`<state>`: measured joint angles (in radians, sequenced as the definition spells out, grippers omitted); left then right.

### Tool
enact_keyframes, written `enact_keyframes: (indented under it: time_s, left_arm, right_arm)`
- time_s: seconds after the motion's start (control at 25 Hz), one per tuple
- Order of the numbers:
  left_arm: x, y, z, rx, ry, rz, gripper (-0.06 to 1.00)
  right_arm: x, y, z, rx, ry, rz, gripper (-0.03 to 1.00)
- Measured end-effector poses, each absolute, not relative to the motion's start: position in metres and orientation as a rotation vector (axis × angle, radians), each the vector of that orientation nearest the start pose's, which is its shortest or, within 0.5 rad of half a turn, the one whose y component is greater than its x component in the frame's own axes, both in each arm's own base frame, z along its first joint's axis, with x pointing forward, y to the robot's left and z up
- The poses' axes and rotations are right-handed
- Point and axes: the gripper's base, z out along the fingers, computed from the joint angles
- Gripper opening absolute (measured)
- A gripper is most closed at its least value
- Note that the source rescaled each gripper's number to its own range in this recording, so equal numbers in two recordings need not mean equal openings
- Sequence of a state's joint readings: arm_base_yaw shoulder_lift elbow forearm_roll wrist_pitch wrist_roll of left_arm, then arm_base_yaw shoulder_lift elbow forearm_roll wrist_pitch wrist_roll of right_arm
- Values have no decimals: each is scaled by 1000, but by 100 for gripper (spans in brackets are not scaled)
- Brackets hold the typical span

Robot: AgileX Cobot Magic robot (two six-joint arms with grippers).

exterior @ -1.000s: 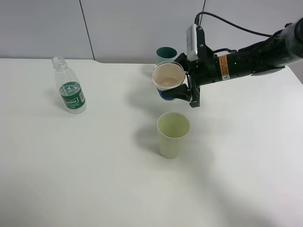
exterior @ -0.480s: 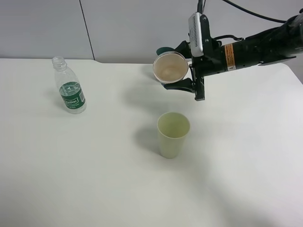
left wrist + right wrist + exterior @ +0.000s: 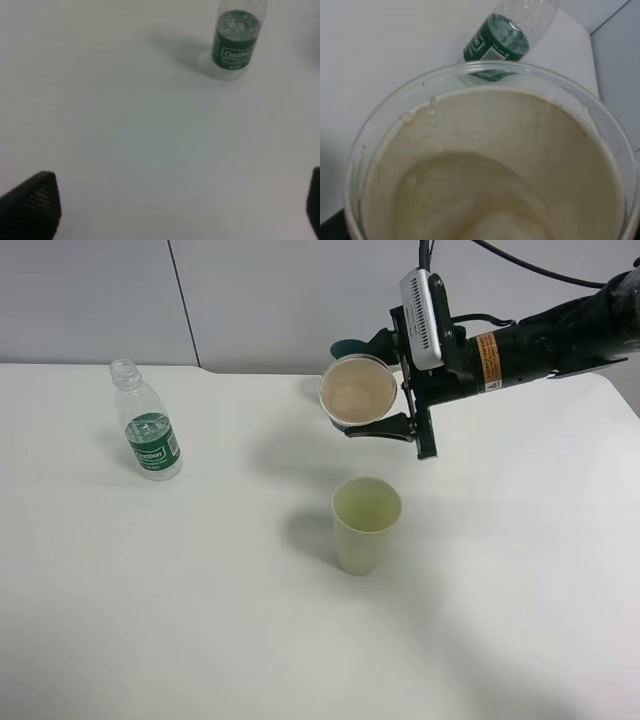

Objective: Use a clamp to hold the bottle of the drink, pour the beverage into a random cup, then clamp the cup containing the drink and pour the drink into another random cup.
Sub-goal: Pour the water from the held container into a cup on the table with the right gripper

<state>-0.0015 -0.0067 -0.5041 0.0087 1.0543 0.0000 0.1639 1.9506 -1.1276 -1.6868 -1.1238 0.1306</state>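
Note:
My right gripper [image 3: 376, 388] is shut on the blue-banded cup [image 3: 357, 391], held in the air above and a little behind the pale green cup [image 3: 366, 523]. The held cup is tipped on its side, with its pinkish-cream inside facing left and toward the camera. In the right wrist view the cup's inside [image 3: 490, 165] fills the lower part of the frame; a faint curved edge shows low in it, and I cannot tell if that is the beverage. The bottle [image 3: 146, 425] [image 3: 235, 42] [image 3: 507, 35] stands upright and capless at the far left. My left gripper [image 3: 172, 205] hangs open over bare table, apart from the bottle.
A darker teal cup [image 3: 347, 346] stands at the back, mostly hidden behind the held cup and the right gripper. The white table [image 3: 200, 590] ends at a grey wall behind. The right arm [image 3: 540, 340] reaches in from the right.
The right gripper has risen slightly and rolled its wrist, tipping the blue-banded cup further onto its side. The bottle, the pale green cup and the left gripper have not moved.

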Motion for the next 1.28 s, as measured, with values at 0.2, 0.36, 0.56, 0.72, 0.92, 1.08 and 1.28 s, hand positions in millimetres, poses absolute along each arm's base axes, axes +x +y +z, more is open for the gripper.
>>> enact_keyframes:
  time_s: [0.2, 0.36, 0.56, 0.72, 0.92, 1.08, 1.28]
  left_arm:
    - [-6, 1, 279, 1, 2027, 9, 100]
    - [-6, 1, 279, 1, 2027, 9, 100]
    - [-6, 1, 279, 1, 2027, 9, 100]
    - [-6, 1, 279, 1, 2027, 9, 100]
    - [-6, 1, 279, 1, 2027, 9, 100]
    - [-6, 1, 279, 1, 2027, 9, 100]
    - [-6, 1, 279, 1, 2027, 9, 100]
  right_arm:
    - [339, 139, 203, -1836, 775, 392, 0]
    - [332, 144, 220, -1845, 720, 363, 0]
    - [325, 152, 230, -1853, 673, 353, 0]
    - [322, 157, 230, -1870, 628, 334, 0]
    - [320, 161, 232, -1897, 562, 289, 0]
    - [320, 162, 232, -1909, 522, 260, 0]
    - [320, 162, 232, -1912, 512, 250, 0]
